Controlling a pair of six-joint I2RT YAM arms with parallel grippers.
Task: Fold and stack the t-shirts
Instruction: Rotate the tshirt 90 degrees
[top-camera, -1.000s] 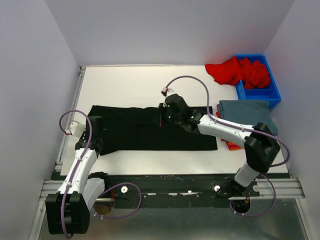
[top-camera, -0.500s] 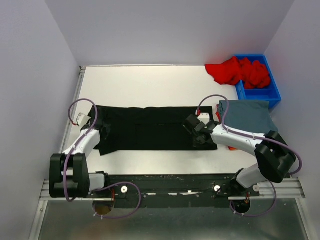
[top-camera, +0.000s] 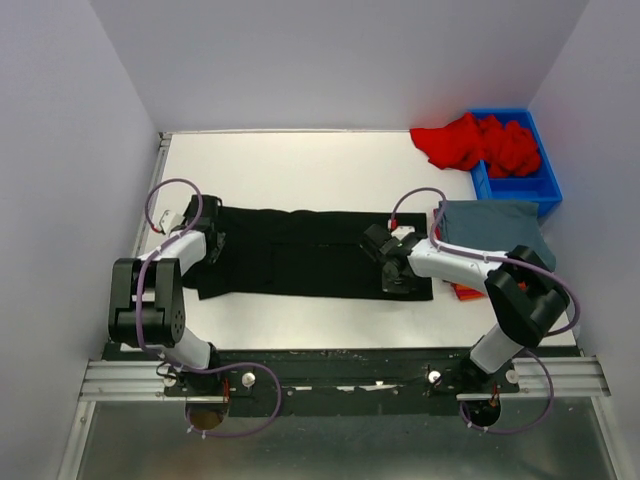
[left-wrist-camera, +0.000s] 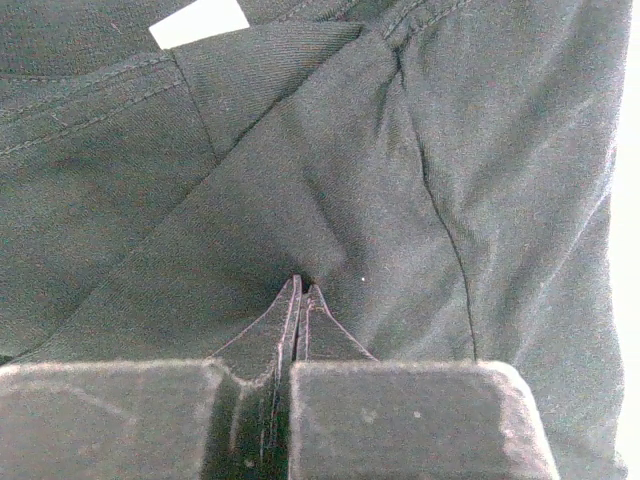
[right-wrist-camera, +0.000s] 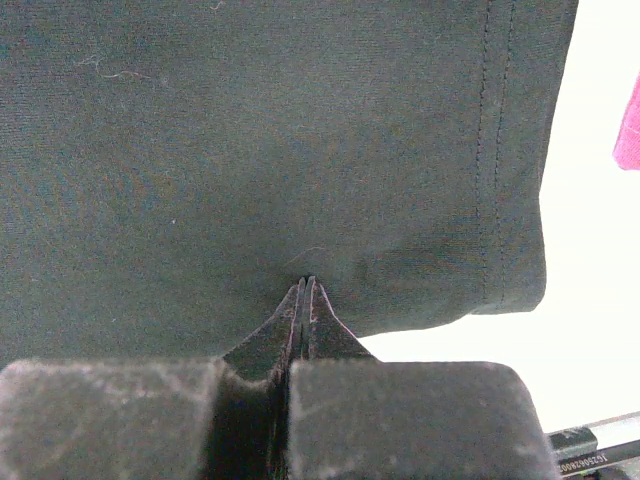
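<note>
the left claw (left-wrist-camera: 302, 290) has its two dark fingers pressed together with no gap, tips down on the black soft-cloth t-shirt (left-wrist-camera: 300, 150), where small creases fan out from the point of contact; whether a pinch of cloth is caught between them i cannot tell. just beyond the tips runs the collar seam, with a small white tag (left-wrist-camera: 198, 20) at the top edge of that view. from above, the left claw (top-camera: 210, 243) sits on the shirt's left end, by the neck and sleeve. the right claw (right-wrist-camera: 305, 285) is likewise closed tight, its tips touching the cloth close to a stitched hem and the shirt's near corner, with the bare white desk (right-wrist-camera: 600, 300) showing just past it. seen from above, the right claw (top-camera: 385, 262) rests on the right end of the black t-shirt (top-camera: 290, 255), which lies flat as a long, narrow band across the middle of the desk (top-camera: 300, 160). just beside that end lies a folded slate-blue t-shirt (top-camera: 495, 225) on top of an orange folded t-shirt (top-camera: 462, 291), of which only an edge peeks out. well apart, at the far right corner, a crumpled bright red t-shirt (top-camera: 470, 140) spills over the rim of a blue plastic bin (top-camera: 540, 185).
</note>
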